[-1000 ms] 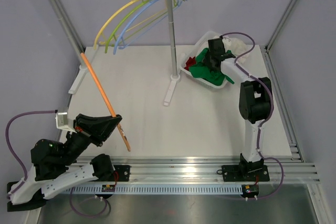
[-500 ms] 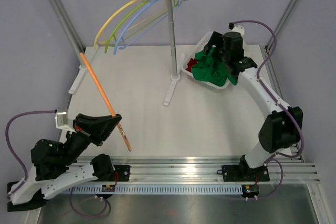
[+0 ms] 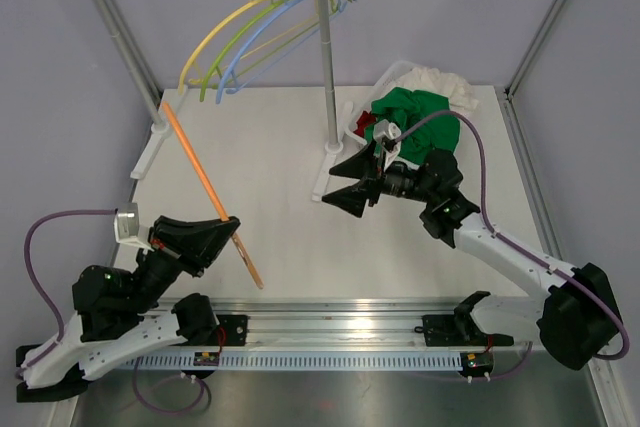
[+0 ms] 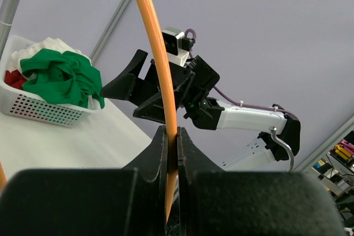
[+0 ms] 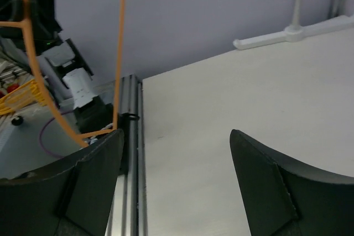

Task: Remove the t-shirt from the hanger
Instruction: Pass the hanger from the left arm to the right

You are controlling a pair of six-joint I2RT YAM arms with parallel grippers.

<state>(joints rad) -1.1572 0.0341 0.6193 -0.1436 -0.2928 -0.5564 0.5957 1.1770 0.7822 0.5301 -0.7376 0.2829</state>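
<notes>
A bare orange hanger slants over the left of the table, and my left gripper is shut on its lower part. In the left wrist view the orange rod runs up from between that gripper's closed jaws. A green t-shirt lies bunched on top of a white basket at the back right, apart from the hanger. My right gripper hovers over the middle of the table, pointing left, open and empty. Its own view shows the gripper with only bare tabletop between the fingers and the hanger ahead.
A metal clothes rack stands at the back with yellow, green and blue hangers on its bar; its foot rests just left of my right gripper. White and red cloth also fills the basket. An aluminium rail lines the near edge.
My right gripper opened, left the green t-shirt in the basket and swung out to the table's middle, now pointing left. The left gripper and hanger shifted slightly right.
</notes>
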